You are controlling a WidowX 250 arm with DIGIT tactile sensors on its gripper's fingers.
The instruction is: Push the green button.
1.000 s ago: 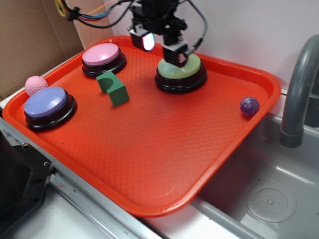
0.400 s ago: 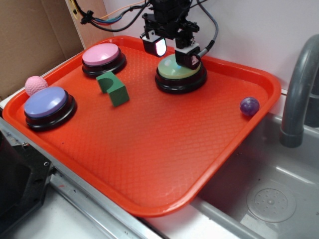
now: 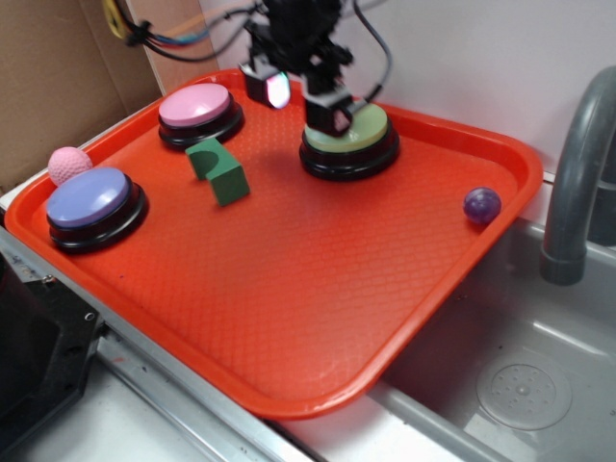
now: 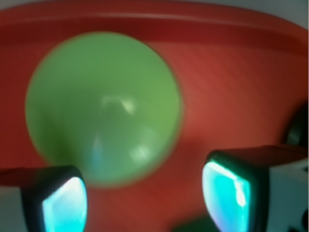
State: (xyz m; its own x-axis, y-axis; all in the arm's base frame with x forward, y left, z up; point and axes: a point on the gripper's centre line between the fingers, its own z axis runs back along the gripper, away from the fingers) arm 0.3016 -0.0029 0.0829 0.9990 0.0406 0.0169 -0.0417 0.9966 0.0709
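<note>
A red tray (image 3: 289, 318) sits beside a grey sink basin (image 3: 520, 385), a cardboard panel at the left and a pale wall behind. In the exterior view the green button (image 3: 361, 135) stands toward the tray's far edge, its pale yellow-green dome seated on a black round base. The gripper (image 3: 300, 101) hangs over the button's left rim with its fingers spread wide and nothing between them; one finger (image 3: 327, 114) overlaps the dome, likely because a fingertip is the pressing tool here. Whether it touches the dome cannot be told from this angle. A dark green block (image 3: 219, 171), a pink button (image 3: 199, 111) and a purple button (image 3: 91, 204) lie to the left.

In the wrist view the green button (image 4: 104, 108) fills the upper left, smooth, glossy and blurred, with both fingertips (image 4: 227, 191) at the bottom edge.
</note>
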